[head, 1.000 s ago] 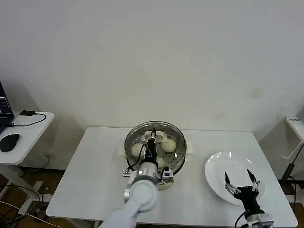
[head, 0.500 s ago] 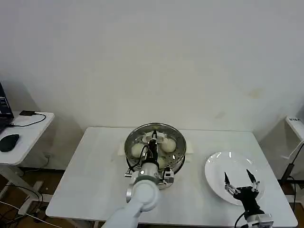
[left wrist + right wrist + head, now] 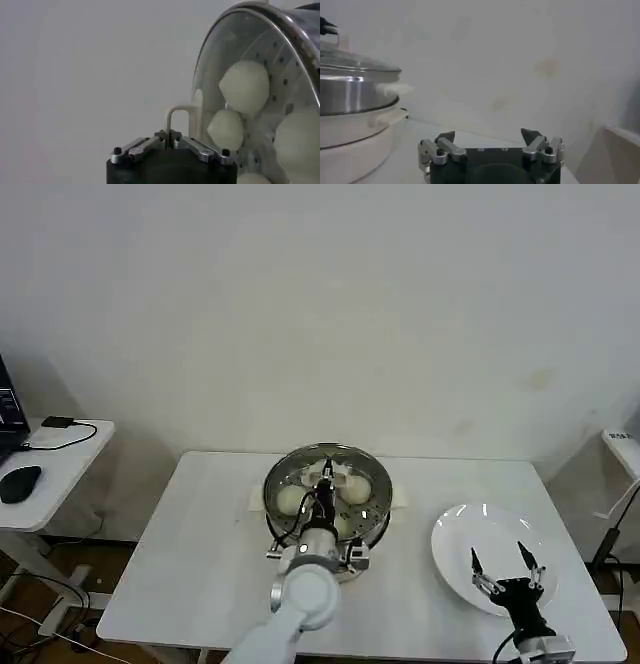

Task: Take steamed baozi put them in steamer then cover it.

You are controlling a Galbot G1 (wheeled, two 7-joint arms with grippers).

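Observation:
The shiny steamer point(image 3: 376, 527) stands mid-table with the glass cover point(image 3: 358, 467) lying on its rim. Through the glass I see off-white baozi point(image 3: 289, 500) on the perforated tray; the left wrist view shows them too, baozi point(image 3: 245, 86) behind the cover point(image 3: 220, 55). My left gripper point(image 3: 322, 481) reaches over the cover's centre and is shut on its cream handle point(image 3: 176, 111), left gripper point(image 3: 170, 142) pinching it between closed fingertips. My right gripper point(image 3: 505, 567) hovers open over the white plate, right gripper point(image 3: 487, 135) with nothing between its fingers. From there the steamer point(image 3: 350, 95) shows side-on with the cover point(image 3: 350, 60) seated on top.
A bare white plate point(image 3: 455, 534) lies at the table's right. A side desk with a mouse point(image 3: 20, 482) stands off to the left. A white box point(image 3: 622, 446) sits past the table's right edge. Open tabletop lies left of the steamer.
The cover and my left gripper have sunk slightly onto the steamer. My right gripper has stayed where it was, still open.

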